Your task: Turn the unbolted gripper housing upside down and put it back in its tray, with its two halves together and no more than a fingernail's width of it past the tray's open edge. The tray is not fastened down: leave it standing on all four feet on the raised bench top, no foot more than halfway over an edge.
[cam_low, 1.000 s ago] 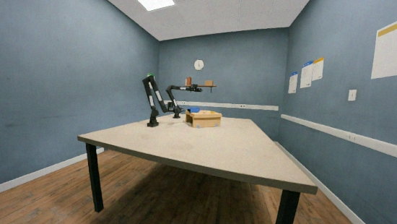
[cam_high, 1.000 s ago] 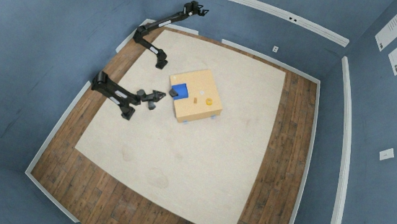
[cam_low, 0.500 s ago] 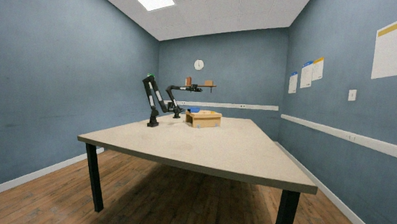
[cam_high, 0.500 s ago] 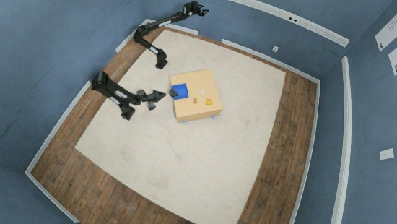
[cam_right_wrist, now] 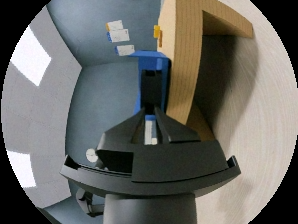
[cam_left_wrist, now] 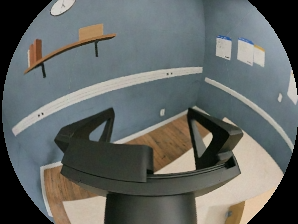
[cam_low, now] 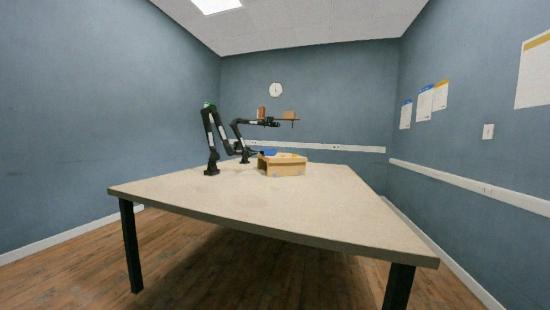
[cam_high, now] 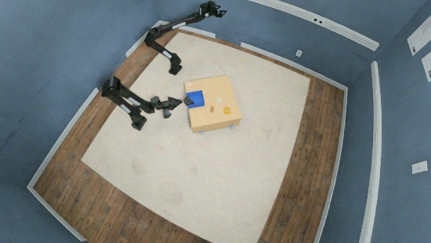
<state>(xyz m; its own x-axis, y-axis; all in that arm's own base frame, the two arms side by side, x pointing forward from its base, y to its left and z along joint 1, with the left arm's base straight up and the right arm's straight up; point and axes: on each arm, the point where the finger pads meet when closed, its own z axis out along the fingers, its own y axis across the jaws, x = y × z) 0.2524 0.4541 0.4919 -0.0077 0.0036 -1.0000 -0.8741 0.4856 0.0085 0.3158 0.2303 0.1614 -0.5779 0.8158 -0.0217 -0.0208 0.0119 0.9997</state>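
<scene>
The dark gripper housing (cam_high: 189, 100) (cam_right_wrist: 151, 87) is sitting in its blue tray (cam_high: 199, 99) (cam_low: 269, 152) (cam_right_wrist: 145, 62), towards the open edge, on the raised bench top (cam_high: 219, 84) (cam_low: 286, 157) (cam_right_wrist: 182, 65). Whether it is lying upside down, with its halves together, I cannot tell; its overhang is also hard to judge, and the tray's feet are not showing clearly. So placement looks partly met — the turn and fit remain unconfirmed.

The right gripper (cam_high: 181, 101) (cam_right_wrist: 150, 111) is pointing at the housing from just beside the open edge, fingers nearly closed with a narrow gap, gripping nothing. It may be lining up to push or pinch. The left gripper (cam_high: 224, 13) (cam_low: 278, 124) (cam_left_wrist: 150, 111) is hanging wide open and empty, well apart from the tray.

Wall sheets (cam_high: 419, 38) (cam_low: 425, 102) (cam_left_wrist: 245, 51) (cam_right_wrist: 118, 35) are showing blue or yellow headers, but no brand or word is legible — nor on the arms' pale labels (cam_high: 179, 25) (cam_low: 210, 136).

Your right arm (cam_high: 112, 84) is reaching slightly farther toward the bench than it was half a second and a second ago, its elbow shifted a little the same way. That puts its fingers (cam_high: 177, 102) a touch nearer the dark housing (cam_high: 189, 100) (cam_right_wrist: 151, 89) than you had them in either earlier top view.
</scene>
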